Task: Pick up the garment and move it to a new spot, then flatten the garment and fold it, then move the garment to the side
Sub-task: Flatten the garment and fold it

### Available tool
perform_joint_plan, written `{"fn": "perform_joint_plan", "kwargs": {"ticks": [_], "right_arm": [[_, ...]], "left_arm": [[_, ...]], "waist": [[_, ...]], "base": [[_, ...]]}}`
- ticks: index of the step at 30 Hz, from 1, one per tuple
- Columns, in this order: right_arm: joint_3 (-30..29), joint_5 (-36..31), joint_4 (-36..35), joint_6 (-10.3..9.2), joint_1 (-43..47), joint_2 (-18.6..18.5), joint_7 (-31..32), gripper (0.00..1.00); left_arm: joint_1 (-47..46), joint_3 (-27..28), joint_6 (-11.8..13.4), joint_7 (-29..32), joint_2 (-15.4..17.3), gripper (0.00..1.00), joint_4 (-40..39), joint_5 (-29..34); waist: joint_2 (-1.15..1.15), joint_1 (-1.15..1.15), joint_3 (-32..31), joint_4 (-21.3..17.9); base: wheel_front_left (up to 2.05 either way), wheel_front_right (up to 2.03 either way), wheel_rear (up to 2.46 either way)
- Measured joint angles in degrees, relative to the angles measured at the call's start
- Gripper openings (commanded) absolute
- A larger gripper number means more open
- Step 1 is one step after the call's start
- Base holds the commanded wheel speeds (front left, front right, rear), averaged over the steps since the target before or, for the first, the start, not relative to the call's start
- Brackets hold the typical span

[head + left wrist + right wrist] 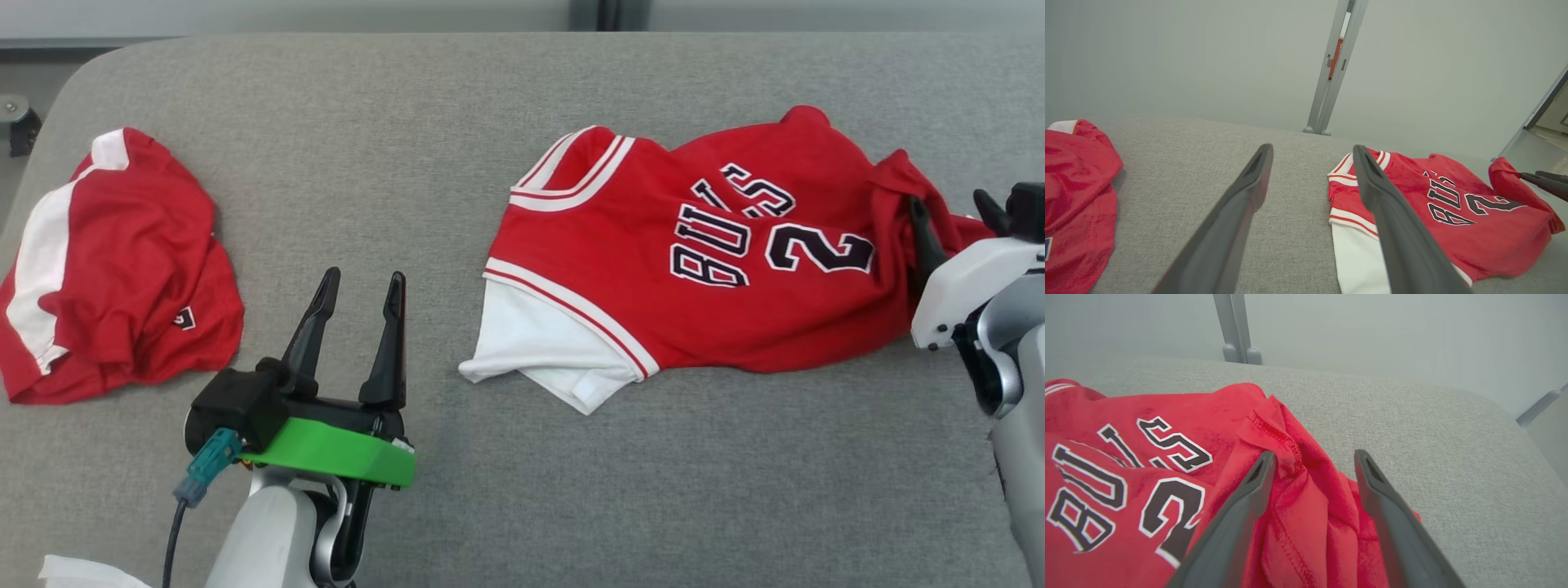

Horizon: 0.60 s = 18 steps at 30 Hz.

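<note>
The jersey [694, 261] lies crumpled on the grey counter [392, 147], right of centre in the head view, with its number side up and a white layer poking out at its lower left. It looks light, soft and floppy, perhaps a little slick. It would likely sag and drag from a single hold, so a pinch on a stitched hem or the striped armhole trim seems safest, ideally at two corners.

The right gripper [951, 208] sits at the jersey's right end. Its fingers [1237, 514] are spread wide, with a bunched hem fold lying loose between them, clamped on nothing. The left gripper [364, 282] hangs wide open and empty over bare counter, between the jersey and a second red-and-white shirt [114, 269] at the left edge.

The right wrist view shows the hem stitching and the fold between the fingers, which are too small to make out in the head view. The head view gives the jersey's whole outline.
</note>
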Motion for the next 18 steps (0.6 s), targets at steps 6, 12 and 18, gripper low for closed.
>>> {"fn": "perform_joint_plan", "kwargs": {"ticks": [6,12,18], "right_arm": [[0.2,3.4,-7.1,0.0,6.8,3.8,-7.3,1.0],[1.6,5.2,-13.2,0.0,15.5,7.8,-14.4,1.0],[2.0,5.2,-14.9,-0.01,21.2,11.5,-18.0,1.0]], "left_arm": [[0.2,1.2,0.0,0.0,0.0,1.0,-0.2,0.3],[0.9,1.3,0.0,0.0,0.0,1.0,0.2,0.8],[2.0,1.1,0.0,0.0,0.0,1.0,1.8,1.4]], "waist": [[0.0,0.0,-1.1,-3.7],[0.0,0.0,-2.0,-6.9],[0.0,0.0,-2.9,-8.7]], "base": [[0.0,0.0,0.0],[0.0,0.0,0.0],[0.0,0.0,0.0]]}}
